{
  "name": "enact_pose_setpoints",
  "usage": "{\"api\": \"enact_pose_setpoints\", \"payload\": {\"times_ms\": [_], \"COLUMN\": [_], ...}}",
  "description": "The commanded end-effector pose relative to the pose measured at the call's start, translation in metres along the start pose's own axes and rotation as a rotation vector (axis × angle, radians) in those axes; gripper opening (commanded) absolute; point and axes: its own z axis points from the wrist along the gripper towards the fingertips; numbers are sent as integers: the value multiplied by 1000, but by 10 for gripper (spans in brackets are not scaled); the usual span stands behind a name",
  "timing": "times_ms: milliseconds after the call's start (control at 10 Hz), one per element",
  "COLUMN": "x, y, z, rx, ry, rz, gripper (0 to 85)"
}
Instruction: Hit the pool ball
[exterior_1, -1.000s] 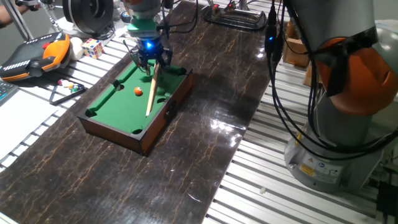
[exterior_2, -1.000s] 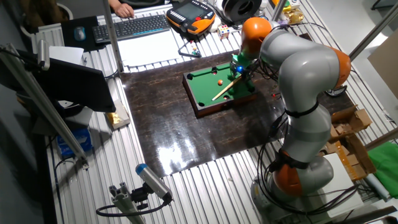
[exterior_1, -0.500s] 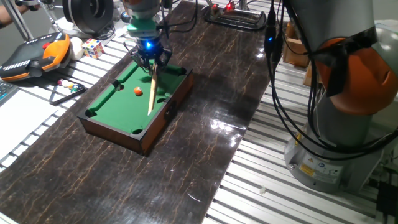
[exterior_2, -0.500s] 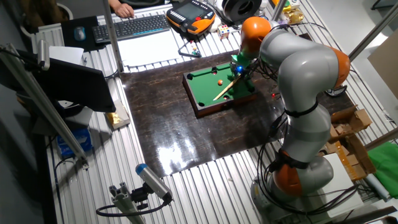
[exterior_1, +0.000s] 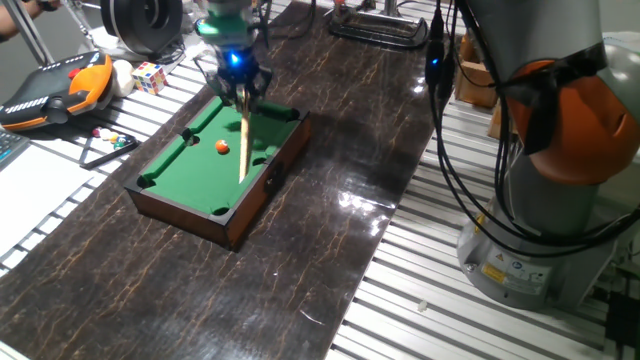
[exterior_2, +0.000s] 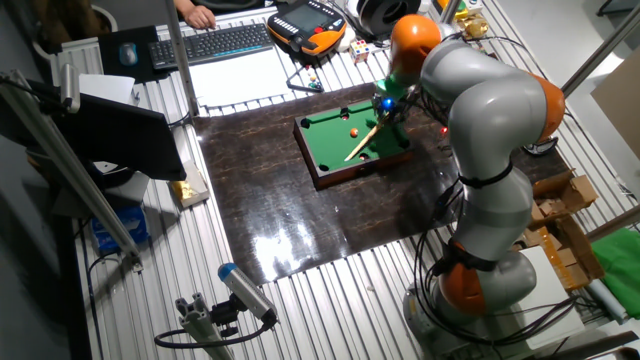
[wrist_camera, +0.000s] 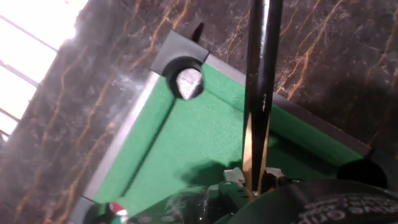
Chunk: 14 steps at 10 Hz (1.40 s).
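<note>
Clamped between the jaws of the two-finger gripper (exterior_1: 240, 88) is the butt of a slim, pale wooden cue stick (exterior_1: 242, 135), which slants down from the hand across the miniature pool table (exterior_1: 176, 195), a dark wooden box lined with green felt. In the hand view the cue (wrist_camera: 260, 93) is seen running away from the fingers, pale near them and dark toward its far end, passing over the cushion; its tip lies out of that frame.

The tiny plain orange pool ball (exterior_1: 221, 146) rests on the felt near the middle of the table, just beside the shaft of the cue and apart from it, as far as can be made out. In the other fixed view the ball (exterior_2: 352, 132) sits between the cue (exterior_2: 361, 142) and the far rail.

Several failures are judged possible from here. Because the ball lies alongside the shaft and not ahead of the tip, it may be missed altogether by a thrust along the cue, or only brushed sideways. Since the cue is held at one end alone, it may be twisted or slipped in the grip if its lower end is caught on the felt or a cushion. A sweep made too low may push the light table across the dark marbled tabletop (exterior_1: 330, 240).
</note>
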Motion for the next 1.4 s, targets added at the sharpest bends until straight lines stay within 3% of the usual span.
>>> {"api": "enact_pose_setpoints", "payload": {"times_ms": [0, 400, 700, 1000, 1300], "x": [-3, -8, -9, 5, 5], "y": [2, 3, 2, 3, 3], "z": [-7, -17, -25, -37, -37], "rx": [4, -16, -7, 14, 43], "ry": [11, -1, -3, 36, 62], "rz": [7, 44, 68, 45, -91], "gripper": [7, 7, 7, 7, 7]}}
